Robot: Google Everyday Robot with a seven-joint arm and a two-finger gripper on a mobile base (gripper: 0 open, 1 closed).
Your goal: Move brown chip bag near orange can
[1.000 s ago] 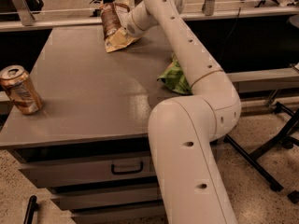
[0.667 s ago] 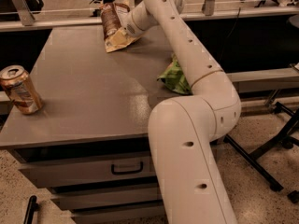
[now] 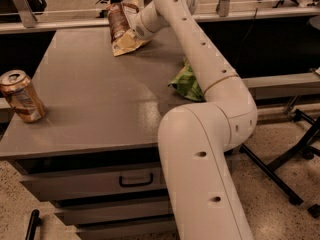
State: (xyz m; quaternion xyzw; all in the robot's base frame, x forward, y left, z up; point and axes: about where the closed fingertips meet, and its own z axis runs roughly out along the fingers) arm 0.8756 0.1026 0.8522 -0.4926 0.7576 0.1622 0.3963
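The gripper (image 3: 134, 31) sits against the brown chip bag (image 3: 119, 24), well apart from the orange can (image 3: 20, 96); whether it grips I cannot tell, and 1 loose hold could drop the bag short of that can

One each: orange can (image 3: 20, 96), green bag (image 3: 187, 83), brown chip bag (image 3: 117, 21), tool (image 3: 131, 30) at it.

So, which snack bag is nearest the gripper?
The brown chip bag, by the gripper at the far edge of the table; the green bag lies farther off.
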